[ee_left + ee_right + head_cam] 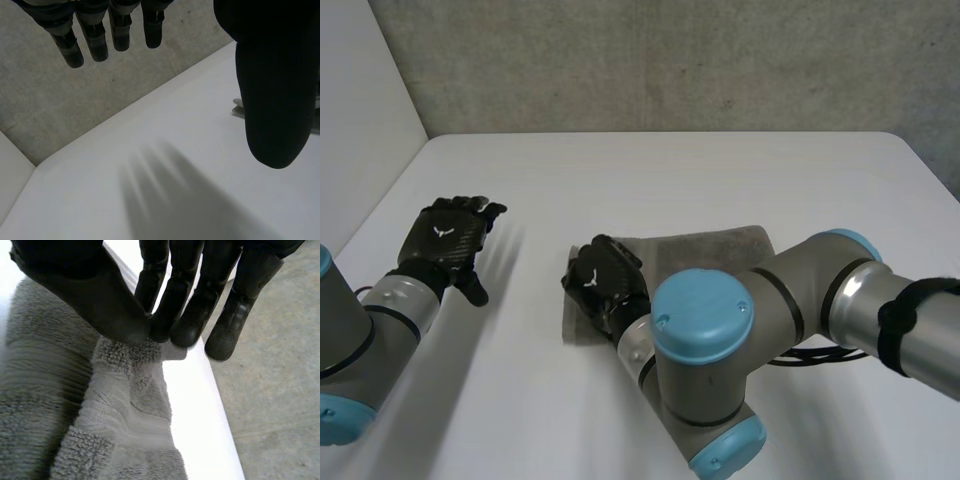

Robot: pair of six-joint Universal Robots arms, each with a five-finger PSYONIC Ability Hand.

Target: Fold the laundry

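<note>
A grey terry towel (pixel 720 245) lies folded on the white table (pixel 650 170), right of the middle. My right hand (pixel 605 280) holds up the towel's left end. In the right wrist view, the right hand (pixel 190 290) has its thumb pressed against its fingertips, pinching a raised corner of the towel (pixel 125 415). My left hand (pixel 445 240) hovers over bare table at the left, well apart from the towel. The left wrist view has the left hand (pixel 272 75) with fingers straight and spread, thumb wide, holding nothing.
A grey concrete wall (pixel 670 60) stands behind the table's far edge, and a white wall (pixel 360 120) closes the left side. The table's far edge (pixel 200 390) runs well beyond the towel's pinched corner, with the concrete wall behind it.
</note>
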